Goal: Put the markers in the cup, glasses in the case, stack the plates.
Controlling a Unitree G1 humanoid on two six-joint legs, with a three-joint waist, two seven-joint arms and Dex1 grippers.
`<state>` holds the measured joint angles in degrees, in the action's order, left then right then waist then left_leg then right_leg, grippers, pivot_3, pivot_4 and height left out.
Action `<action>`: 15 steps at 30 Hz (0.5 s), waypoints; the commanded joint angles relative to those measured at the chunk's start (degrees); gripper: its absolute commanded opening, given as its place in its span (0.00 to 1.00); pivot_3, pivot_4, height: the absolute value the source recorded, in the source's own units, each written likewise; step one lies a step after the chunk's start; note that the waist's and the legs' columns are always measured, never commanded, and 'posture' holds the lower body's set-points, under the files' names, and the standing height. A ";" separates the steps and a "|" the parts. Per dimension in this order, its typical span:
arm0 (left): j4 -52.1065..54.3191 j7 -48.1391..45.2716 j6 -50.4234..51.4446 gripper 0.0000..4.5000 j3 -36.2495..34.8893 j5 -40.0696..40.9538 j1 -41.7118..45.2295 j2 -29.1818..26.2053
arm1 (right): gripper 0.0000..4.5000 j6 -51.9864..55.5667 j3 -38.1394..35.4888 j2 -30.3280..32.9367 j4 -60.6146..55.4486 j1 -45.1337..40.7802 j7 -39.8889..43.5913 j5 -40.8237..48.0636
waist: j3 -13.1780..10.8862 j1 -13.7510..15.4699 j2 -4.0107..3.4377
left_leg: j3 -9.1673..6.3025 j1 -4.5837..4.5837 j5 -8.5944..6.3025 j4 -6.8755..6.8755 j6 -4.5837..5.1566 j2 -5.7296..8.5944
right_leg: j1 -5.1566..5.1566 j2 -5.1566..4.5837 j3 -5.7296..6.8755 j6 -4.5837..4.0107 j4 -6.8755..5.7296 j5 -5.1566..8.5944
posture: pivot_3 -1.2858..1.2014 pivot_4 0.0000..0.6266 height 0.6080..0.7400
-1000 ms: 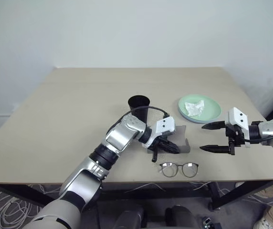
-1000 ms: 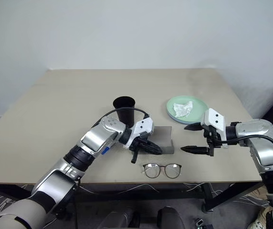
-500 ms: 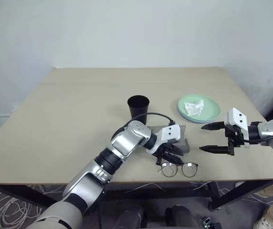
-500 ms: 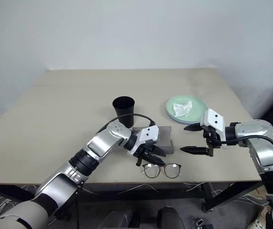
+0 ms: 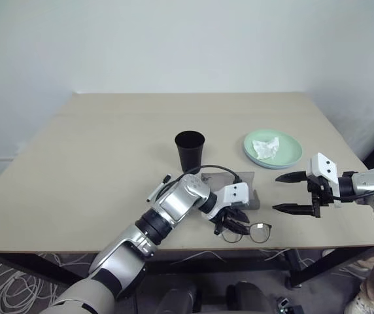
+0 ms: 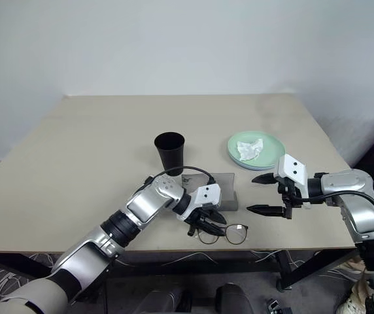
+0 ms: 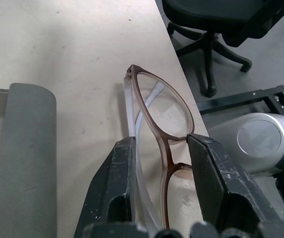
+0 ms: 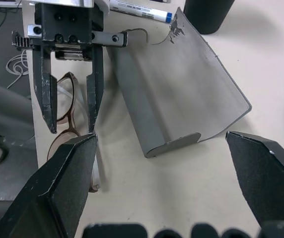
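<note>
My left hand (image 7: 159, 153) sits low at the near table (image 5: 95, 163) edge, fingers (image 7: 119, 168) apart w/ the glasses (image 7: 159, 111) frame between them, straddling it, not clamped. Case (image 5: 244, 190) lies open just beyond the glasses. Right hand (image 5: 290, 193) hovers to the right of the case, spread wide, holding nothing. Cup (image 5: 189, 150) stands upright further back, left of the case. One marker (image 5: 158, 188) lies left of my arm. Plates (image 5: 273, 149) stacked far right, tissue (image 5: 266, 147) on top.

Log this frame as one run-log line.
step: glasses pickup | left gripper: open, straddling glasses | right gripper: open, idle | case: open
</note>
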<state>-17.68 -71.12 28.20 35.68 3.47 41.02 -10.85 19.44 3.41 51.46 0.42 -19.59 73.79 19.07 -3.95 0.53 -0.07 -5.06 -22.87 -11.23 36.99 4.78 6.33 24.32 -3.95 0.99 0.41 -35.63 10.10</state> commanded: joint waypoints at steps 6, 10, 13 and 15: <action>0.51 -0.88 1.03 0.23 -0.44 0.41 -0.06 0.58 | 1.00 -0.67 -1.43 0.14 -1.18 -1.14 -0.48 0.21 | 0.00 0.00 0.00 | 0.00 0.00 0.00 0.00 0.00 0.00 | 0.00 0.00 0.01 0.00 0.00 0.00 | 0.52 0.00 0.99; 0.75 -0.77 1.04 0.00 -0.65 0.29 -0.19 0.58 | 1.00 -0.69 -1.27 0.07 -1.05 -1.31 -0.53 0.08 | 0.01 0.02 -0.01 | 0.00 0.06 0.00 0.01 0.00 0.00 | -0.09 -0.01 0.01 0.00 0.01 0.00 | 0.52 0.00 0.99; 0.91 -0.62 1.04 0.00 -1.11 0.63 -0.01 0.52 | 1.00 -0.81 -1.22 0.06 -0.81 -1.41 -0.51 -0.02 | 0.01 0.00 -0.01 | -0.01 0.04 -0.01 0.10 0.02 0.00 | -0.20 -0.05 0.03 -0.06 0.02 0.10 | 0.52 0.00 0.99; 1.17 -0.84 1.33 0.00 -1.70 1.18 0.39 0.35 | 1.00 -1.01 -1.24 0.12 -0.57 -1.43 -0.45 -0.11 | 0.01 -0.01 -0.02 | 0.00 0.02 -0.02 0.16 0.04 0.00 | -0.21 -0.05 0.03 -0.06 0.02 0.10 | 0.52 0.00 0.99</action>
<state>-16.86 -72.51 29.35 34.73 5.00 40.68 -10.38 19.38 3.42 51.41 0.52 -19.67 73.45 19.02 -3.93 0.52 -0.08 -5.06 -22.87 -11.26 37.16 4.82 6.33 24.10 -4.00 1.02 0.34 -35.61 10.20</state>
